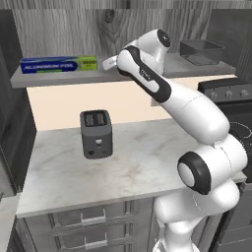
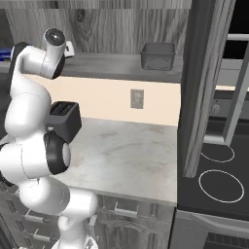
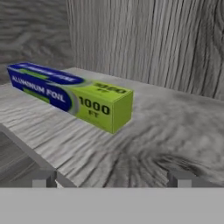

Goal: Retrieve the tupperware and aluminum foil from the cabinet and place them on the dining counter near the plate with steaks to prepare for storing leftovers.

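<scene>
White marbled worktop (image 1: 147,162) with black toaster (image 1: 96,133) under the cabinet (image 1: 74,29), foil carton (image 3: 70,94) at shelf's left end, tupperware (image 2: 158,56) at its right; hand view shows gripper (image 3: 111,178) spread wide, empty, short of the carton; right base view adds stove (image 2: 221,185).

You have the cabinet (image 1: 147,19) shelf carrying the aluminum foil (image 1: 59,64) lying flat at nine o'clock and the tupperware (image 1: 201,51) at three. Below, the white worktop (image 1: 147,162) bears a black toaster (image 1: 96,134).
</scene>
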